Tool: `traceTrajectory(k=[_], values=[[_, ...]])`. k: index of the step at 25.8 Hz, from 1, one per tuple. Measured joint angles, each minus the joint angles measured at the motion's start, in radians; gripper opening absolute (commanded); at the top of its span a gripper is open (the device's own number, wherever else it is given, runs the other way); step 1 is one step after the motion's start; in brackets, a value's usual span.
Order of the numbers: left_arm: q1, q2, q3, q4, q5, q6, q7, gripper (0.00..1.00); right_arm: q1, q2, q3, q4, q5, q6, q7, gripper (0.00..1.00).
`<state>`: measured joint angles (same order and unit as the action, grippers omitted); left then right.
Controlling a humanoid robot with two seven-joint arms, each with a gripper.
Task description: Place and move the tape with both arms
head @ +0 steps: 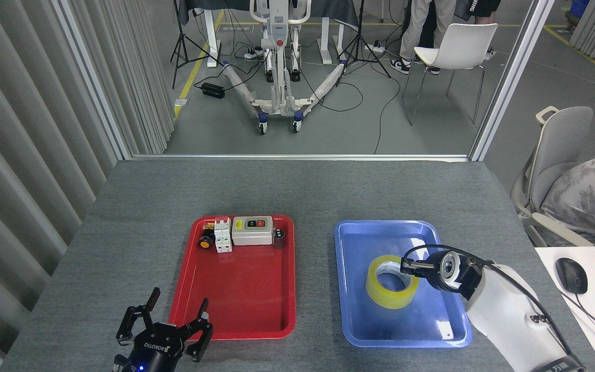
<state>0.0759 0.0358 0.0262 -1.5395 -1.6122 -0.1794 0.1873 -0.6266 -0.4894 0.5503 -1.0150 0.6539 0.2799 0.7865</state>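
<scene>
tape [390, 281] flat in blue tray [359, 320], right jaws [410, 267] at its rim, grip unclear; left jaws [166, 330] spread, well apart

Yellow tape [390, 282] in blue tray [359, 330], right pincer [410, 267] at its rim, left pincer [166, 324] spread

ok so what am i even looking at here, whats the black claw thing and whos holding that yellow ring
This view comes from a humanoid robot's own head, looking down at a grey table. The black claw at bottom left is its left gripper, fingers spread open, holding nothing. Its right gripper reaches in from the right and appears to hold the yellow ring, a roll of tape, low in the blue tray. Whether its fingers are closed is hard to see. The red tray holds small electrical parts at its far end.
</scene>
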Motion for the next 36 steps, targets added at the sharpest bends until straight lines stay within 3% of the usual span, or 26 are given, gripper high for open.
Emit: traceTrajectory(k=[3,5,6,8,10,13,15,17,21,26,36], values=[[0.001,-0.002,0.0,0.001,0.0,0.003,0.0,1.0,0.056,-0.074,-0.009,-0.104,0.024,-0.046,-0.11,0.76],[0.001,-0.004,-0.001,0.0,0.0,0.003,0.001,1.0,0.108,-0.12,-0.019,-0.177,0.055,-0.064,-0.237,0.88],[0.001,-0.006,-0.001,0.0,0.001,0.003,0.001,1.0,0.132,-0.133,-0.038,-0.204,0.083,-0.071,-0.308,0.96],[0.0,-0.01,-0.001,0.0,0.001,0.003,0.001,1.0,0.187,-0.13,-0.111,-0.234,0.188,-0.085,-0.463,0.97],[0.0,-0.013,-0.002,0.0,0.002,0.003,0.002,1.0,0.258,-0.08,-0.239,-0.252,0.362,-0.108,-0.61,0.98],[-0.001,-0.019,-0.001,0.002,0.006,0.003,0.002,1.0,0.333,0.041,-0.439,-0.28,0.637,-0.186,-0.765,0.98],[-0.004,-0.023,-0.001,0.005,0.026,0.003,0.001,1.0,0.38,0.122,-0.562,-0.316,0.75,-0.272,-0.817,0.98],[-0.004,-0.027,-0.002,0.006,0.063,0.004,0.001,1.0,0.429,0.172,-0.648,-0.361,0.804,-0.359,-0.844,0.98],[0.007,-0.07,-0.006,0.003,0.115,0.005,0.001,1.0,0.553,0.206,-0.716,-0.457,0.838,-0.427,-0.864,0.98],[0.04,-0.104,-0.02,-0.015,0.125,0.044,0.003,1.0,0.699,0.202,-0.64,-0.58,0.821,-0.309,-0.872,0.98],[0.073,-0.102,-0.067,-0.03,0.126,0.112,0.005,1.0,0.797,0.115,-0.561,-0.654,0.729,-0.237,-0.869,0.99]])
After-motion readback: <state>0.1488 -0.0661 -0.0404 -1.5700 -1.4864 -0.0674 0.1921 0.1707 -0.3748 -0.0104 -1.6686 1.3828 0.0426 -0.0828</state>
